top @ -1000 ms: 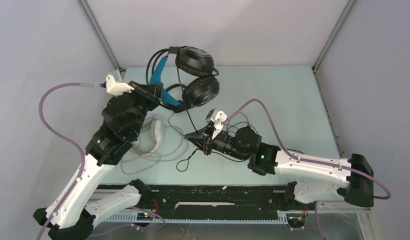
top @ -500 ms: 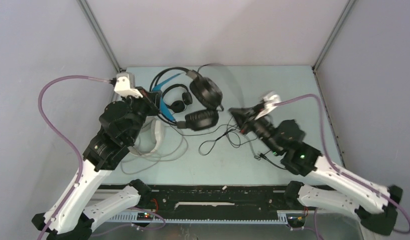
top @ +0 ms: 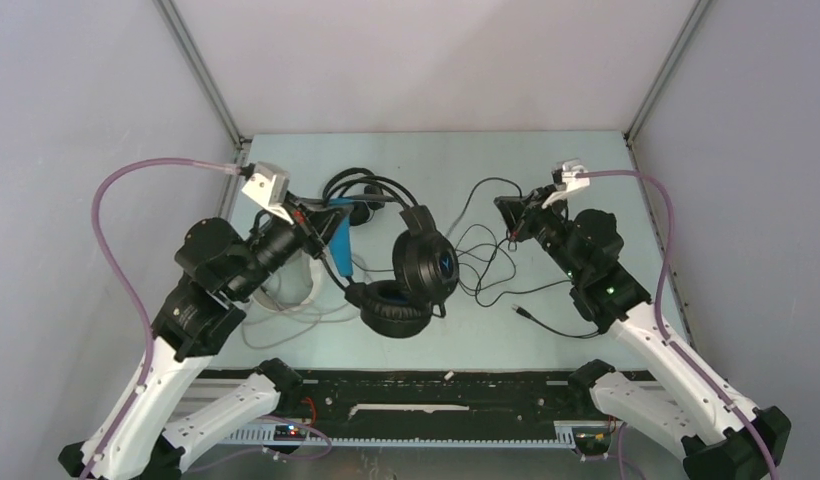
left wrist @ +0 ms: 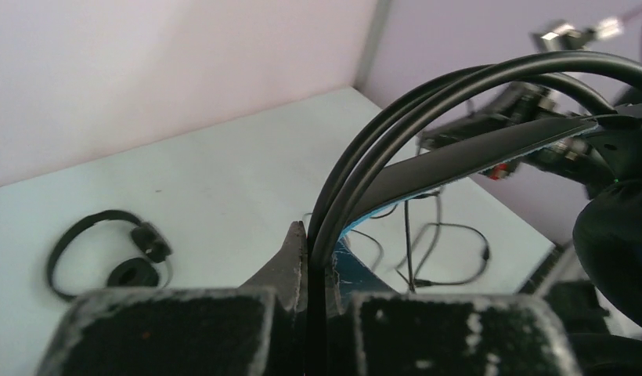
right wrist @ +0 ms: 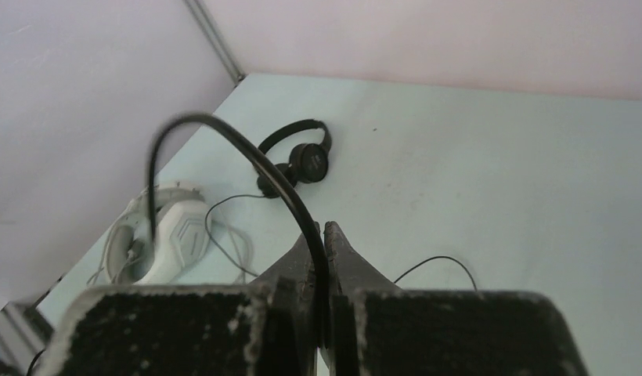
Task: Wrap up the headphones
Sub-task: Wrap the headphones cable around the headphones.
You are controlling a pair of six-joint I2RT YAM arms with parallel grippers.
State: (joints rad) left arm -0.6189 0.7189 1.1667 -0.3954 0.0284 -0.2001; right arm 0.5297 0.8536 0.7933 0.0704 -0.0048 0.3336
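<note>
My left gripper (top: 312, 214) is shut on the headband of the black headset with the blue headband (top: 338, 240). Its two ear cups (top: 427, 265) hang toward the table's middle. In the left wrist view the jaws (left wrist: 314, 235) pinch the thin black headband wires (left wrist: 380, 133). My right gripper (top: 507, 211) is shut on that headset's black cable (top: 483, 262), which loops on the table; the right wrist view (right wrist: 323, 232) shows the cable (right wrist: 247, 153) arching out of the jaws. The small all-black pair (right wrist: 298, 157) lies at the back. The white pair (right wrist: 165, 235) lies at the left.
The cable's plug end (top: 522, 313) lies near the table's front right. The white pair's grey cord (top: 316, 310) is spread under my left arm. Walls close the table at the back and both sides; a black rail (top: 436, 385) runs along the front.
My left gripper has brought the blue-banded headset from the back down toward the table's middle. My right arm has swung from the centre to the back right, drawing the cable out with it.
</note>
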